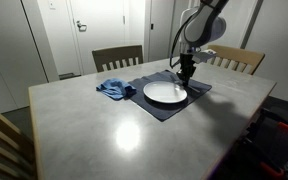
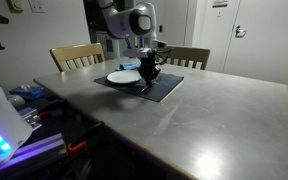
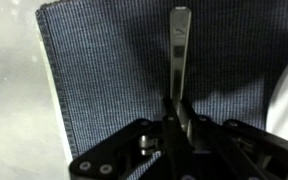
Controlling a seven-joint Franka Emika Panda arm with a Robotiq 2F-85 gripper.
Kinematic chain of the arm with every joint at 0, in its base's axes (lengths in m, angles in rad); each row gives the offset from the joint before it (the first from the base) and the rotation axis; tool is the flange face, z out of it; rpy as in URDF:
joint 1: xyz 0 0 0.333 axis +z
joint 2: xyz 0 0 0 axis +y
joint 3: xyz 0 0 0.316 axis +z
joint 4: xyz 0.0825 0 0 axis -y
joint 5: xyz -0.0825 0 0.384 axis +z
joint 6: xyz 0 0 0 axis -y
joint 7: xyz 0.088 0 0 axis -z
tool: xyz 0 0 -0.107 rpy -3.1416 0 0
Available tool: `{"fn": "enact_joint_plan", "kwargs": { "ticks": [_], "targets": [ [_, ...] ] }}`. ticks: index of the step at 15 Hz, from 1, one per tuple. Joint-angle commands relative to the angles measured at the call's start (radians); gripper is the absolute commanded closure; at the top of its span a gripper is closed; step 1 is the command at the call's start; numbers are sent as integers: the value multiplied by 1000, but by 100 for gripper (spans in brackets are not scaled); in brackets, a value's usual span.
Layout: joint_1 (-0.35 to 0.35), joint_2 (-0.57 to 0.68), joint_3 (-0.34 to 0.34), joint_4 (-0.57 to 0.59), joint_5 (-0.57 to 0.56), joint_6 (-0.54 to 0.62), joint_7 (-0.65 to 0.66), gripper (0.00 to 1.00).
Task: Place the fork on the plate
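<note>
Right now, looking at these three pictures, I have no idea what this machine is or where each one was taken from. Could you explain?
The machine is a single robot arm with a two-fingered hand at its tip, steered by a person. Two pictures come from cameras standing around the table. The third comes from a camera on the wrist, looking past the hand. On the table lies a dark placemat with a white plate on it, and a crumpled blue cloth beside the mat. In the wrist view the hand looks closed on a thin grey fork, which stretches over the mat next to the plate. I cannot tell whether the fork is lifted.
</note>
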Motion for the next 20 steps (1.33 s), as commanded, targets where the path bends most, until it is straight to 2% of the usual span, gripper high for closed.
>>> {"fn": "enact_joint_plan", "kwargs": {
  "ticks": [1, 4, 11, 20],
  "targets": [
    [-13, -38, -1, -42, 0, 1, -3, 97],
    [-10, -57, -13, -59, -4, -3, 8, 97],
    [7, -104, -38, -69, -18, -117, 68, 97],
    [64, -176, -66, -145, -138, -98, 220, 97]
  ]
}}
